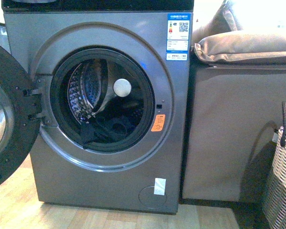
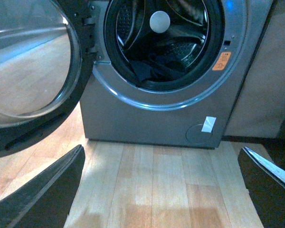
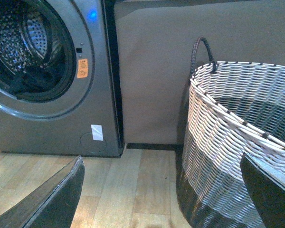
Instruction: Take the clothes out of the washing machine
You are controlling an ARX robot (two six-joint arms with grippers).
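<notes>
I see soft dark clothes [image 1: 105, 130] heaped in perforated steel drum [image 1: 83, 95] of grey metal washing machine [image 1: 86, 186], ahead of L jaws; woven basket [image 3: 228, 118] ahead of R jaws. Both spread wide, empty.

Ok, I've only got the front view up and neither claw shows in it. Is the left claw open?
Observer: Yes, the left wrist view shows the left claw open and empty, over the wooden floor, facing the washing machine with the clothes in its drum.
Operator: And the right one?
Observer: The right claw is open and empty too, pointing at the gap between the machine and the basket.
Operator: I only see the basket's edge. Anything in it?
Observer: Its upper inside wall looks bare in the right wrist view; the bottom is hidden.
</notes>
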